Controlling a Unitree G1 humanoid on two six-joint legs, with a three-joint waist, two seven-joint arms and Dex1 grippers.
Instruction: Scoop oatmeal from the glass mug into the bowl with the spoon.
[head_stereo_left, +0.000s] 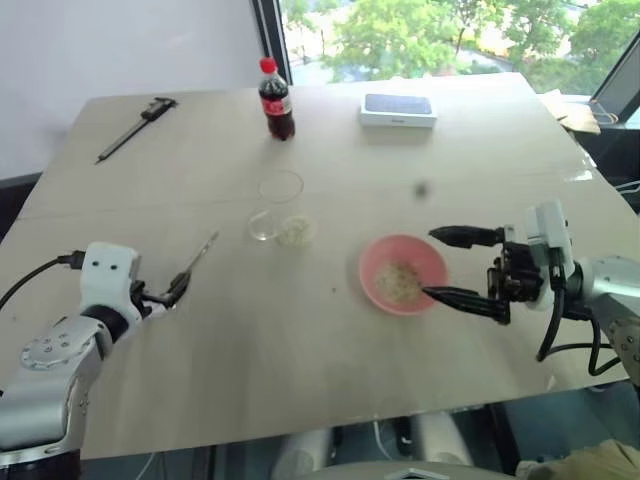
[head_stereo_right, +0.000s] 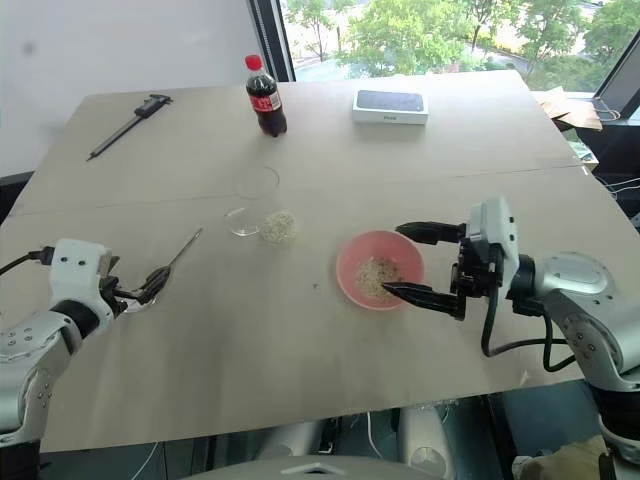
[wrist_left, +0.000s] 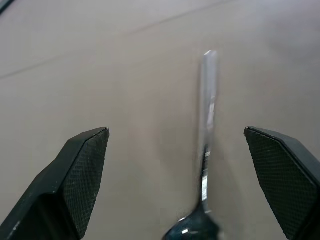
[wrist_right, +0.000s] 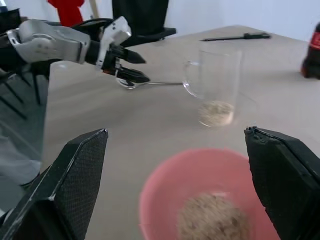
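Lying flat on the pale wooden table (head_stereo_left: 300, 330), the shiny silver metal spoon (head_stereo_left: 195, 262) has its oval head just under the left gripper (head_stereo_left: 176, 290), whose black fingers stand apart, clamped on nothing. The clear cylindrical glass mug (head_stereo_left: 279, 212) holds a little pale beige oatmeal (head_stereo_left: 293, 232). More flakes sit in the round pink bowl (head_stereo_left: 402, 273), beside the right gripper (head_stereo_left: 446, 266), fingers spread wide and empty.

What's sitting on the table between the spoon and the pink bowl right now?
In the right eye view, the glass mug with oatmeal at its bottom stands between the spoon and the bowl, slightly farther back; otherwise bare tabletop.
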